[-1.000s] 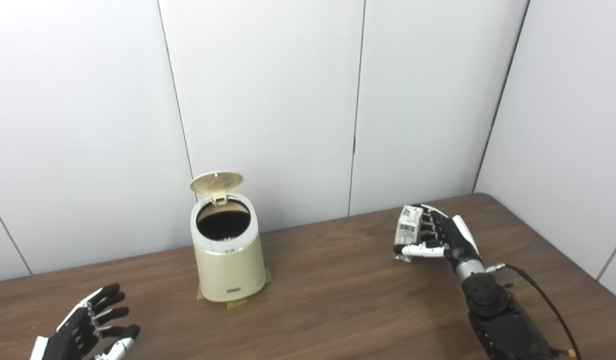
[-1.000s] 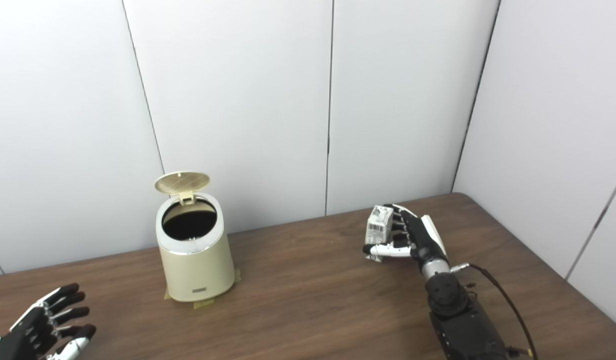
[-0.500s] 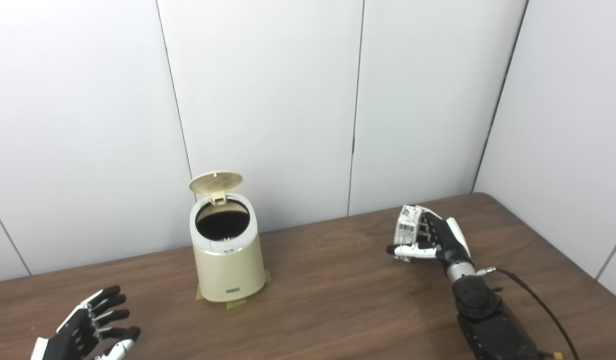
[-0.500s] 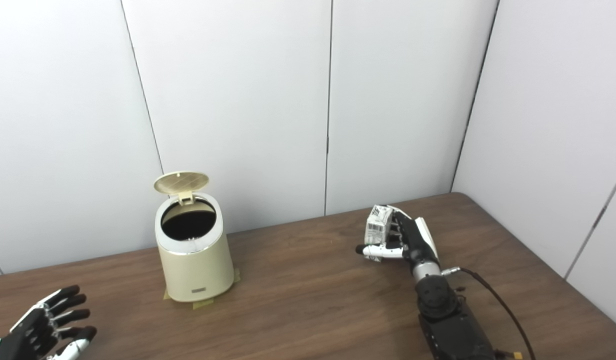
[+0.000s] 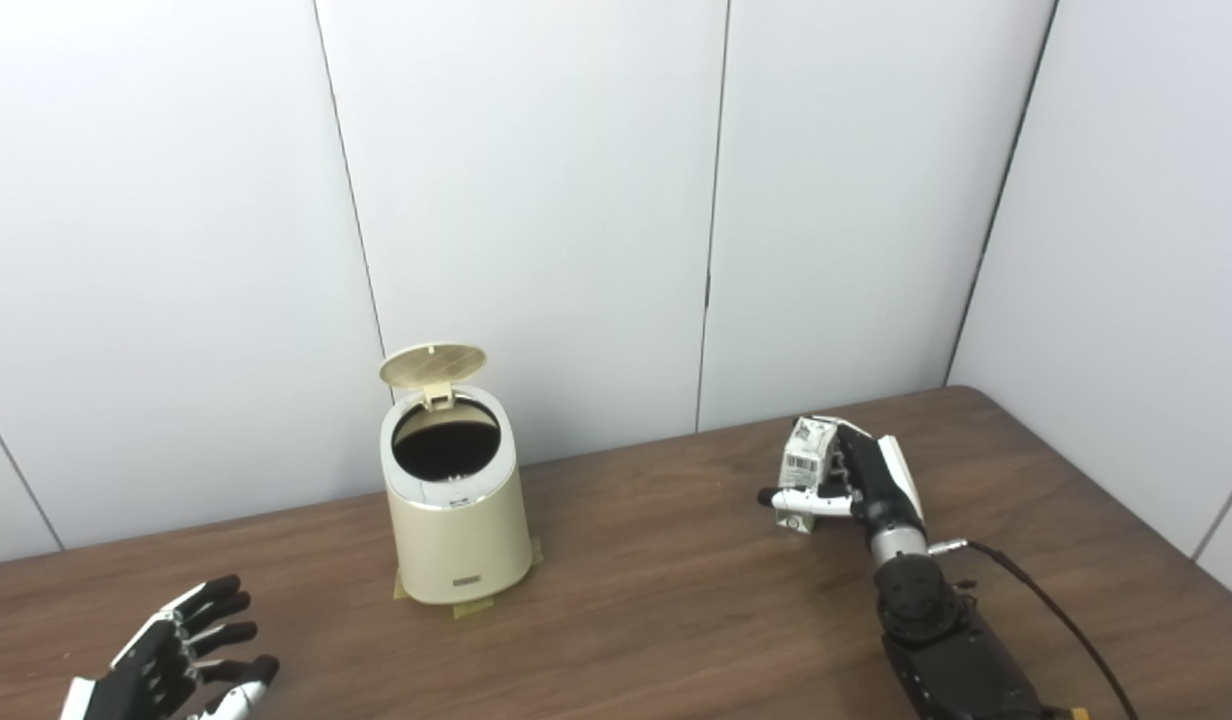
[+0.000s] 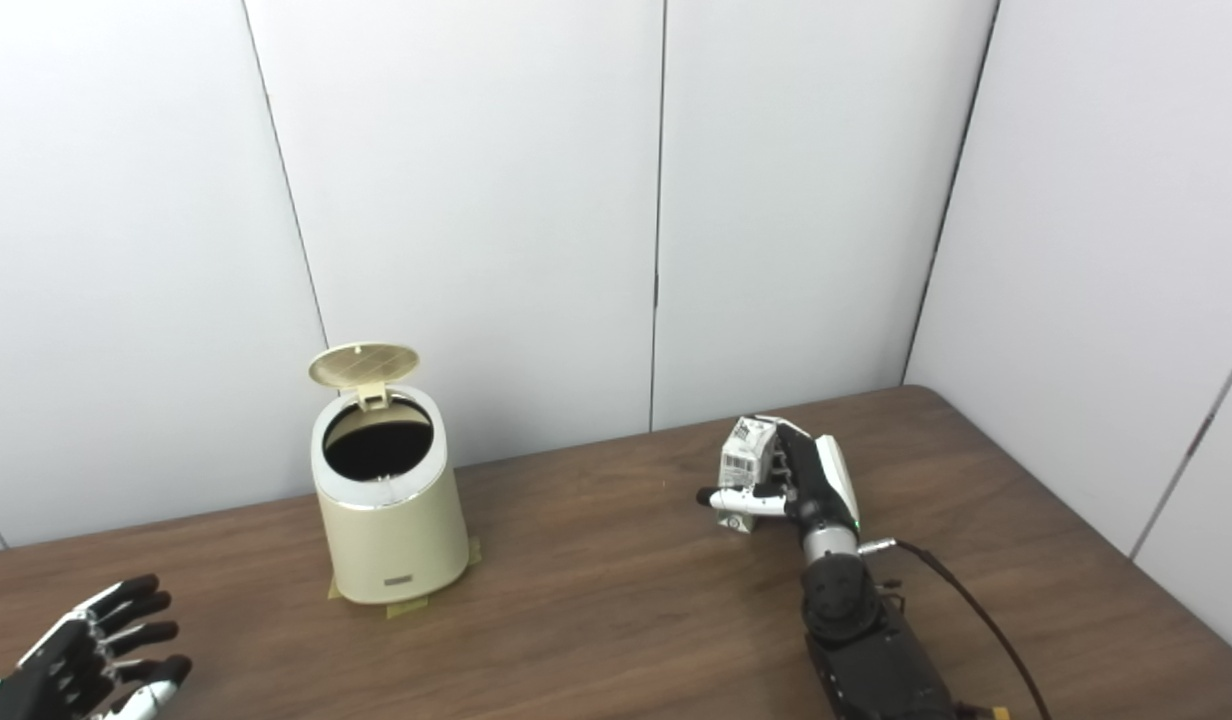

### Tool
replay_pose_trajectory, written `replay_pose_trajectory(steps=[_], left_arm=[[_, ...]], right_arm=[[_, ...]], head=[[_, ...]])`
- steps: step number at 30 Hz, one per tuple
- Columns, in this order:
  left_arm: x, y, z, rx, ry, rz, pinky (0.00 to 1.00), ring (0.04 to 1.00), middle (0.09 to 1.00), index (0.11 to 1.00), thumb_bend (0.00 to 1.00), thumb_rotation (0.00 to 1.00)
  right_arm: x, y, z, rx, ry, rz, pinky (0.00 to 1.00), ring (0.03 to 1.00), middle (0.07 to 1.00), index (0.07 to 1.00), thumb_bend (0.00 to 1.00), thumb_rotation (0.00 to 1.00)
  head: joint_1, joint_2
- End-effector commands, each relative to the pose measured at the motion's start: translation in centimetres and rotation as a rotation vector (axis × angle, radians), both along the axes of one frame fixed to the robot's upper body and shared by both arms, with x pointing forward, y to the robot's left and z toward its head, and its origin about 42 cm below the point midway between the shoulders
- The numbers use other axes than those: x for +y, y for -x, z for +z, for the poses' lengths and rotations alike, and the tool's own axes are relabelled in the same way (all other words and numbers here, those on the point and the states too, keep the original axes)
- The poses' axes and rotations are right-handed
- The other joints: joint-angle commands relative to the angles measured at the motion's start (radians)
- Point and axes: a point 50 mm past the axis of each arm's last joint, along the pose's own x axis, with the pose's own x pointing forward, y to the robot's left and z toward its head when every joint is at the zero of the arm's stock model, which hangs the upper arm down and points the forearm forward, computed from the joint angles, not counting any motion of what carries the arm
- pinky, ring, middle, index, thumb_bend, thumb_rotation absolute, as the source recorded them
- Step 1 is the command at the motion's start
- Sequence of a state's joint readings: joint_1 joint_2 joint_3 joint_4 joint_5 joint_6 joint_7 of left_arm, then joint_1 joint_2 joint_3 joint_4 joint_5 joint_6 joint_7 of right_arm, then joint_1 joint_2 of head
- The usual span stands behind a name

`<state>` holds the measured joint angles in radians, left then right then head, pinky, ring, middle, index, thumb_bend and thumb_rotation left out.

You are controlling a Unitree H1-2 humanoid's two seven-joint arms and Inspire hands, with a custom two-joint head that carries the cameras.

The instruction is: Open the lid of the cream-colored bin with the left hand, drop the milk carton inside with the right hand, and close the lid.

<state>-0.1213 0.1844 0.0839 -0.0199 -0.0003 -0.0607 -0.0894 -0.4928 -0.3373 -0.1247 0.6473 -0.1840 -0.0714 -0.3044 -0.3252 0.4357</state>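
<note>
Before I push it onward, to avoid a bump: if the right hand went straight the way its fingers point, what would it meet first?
Beyond the milk carton held by the right hand, only bare table, then probably the wall.

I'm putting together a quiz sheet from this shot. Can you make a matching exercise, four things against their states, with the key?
Things:
1. lid
2. milk carton
3. left hand
4. bin

States:
A. held on the right side of the table
B. standing on the table, mouth uncovered
C. tipped up
D. open, holding nothing

Pairs: 1-C, 2-A, 3-D, 4-B
</note>
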Motion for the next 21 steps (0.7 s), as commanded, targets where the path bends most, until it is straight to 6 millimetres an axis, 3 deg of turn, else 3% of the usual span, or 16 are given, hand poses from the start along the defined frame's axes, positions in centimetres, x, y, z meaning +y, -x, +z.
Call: replay_pose_trajectory(steps=[1, 14, 21], left_arm=[[0.0, -0.8, 1.6, -0.071, -0.012, -0.006, 0.58, 0.714, 0.778, 0.787, 0.54, 0.00], [-0.1, -0.9, 1.3, -0.067, -0.025, -0.006, 0.59, 0.714, 0.779, 0.779, 0.54, 0.01], [-0.2, -1.1, 0.9, -0.063, -0.027, -0.005, 0.60, 0.710, 0.771, 0.775, 0.56, 0.02]], right_arm=[[-0.1, -1.5, 3.1, -0.132, 0.032, -0.009, 0.39, 0.448, 0.480, 0.526, 0.54, 0.01], [0.4, -1.1, 4.1, -0.191, 0.083, -0.018, 0.37, 0.420, 0.457, 0.522, 0.52, 0.00], [3.3, -1.1, 6.2, -0.296, 0.084, 0.112, 0.38, 0.418, 0.457, 0.524, 0.52, 0.00]], head=[[0.001, -0.001], [0.019, 0.006], [0.030, 0.006]])
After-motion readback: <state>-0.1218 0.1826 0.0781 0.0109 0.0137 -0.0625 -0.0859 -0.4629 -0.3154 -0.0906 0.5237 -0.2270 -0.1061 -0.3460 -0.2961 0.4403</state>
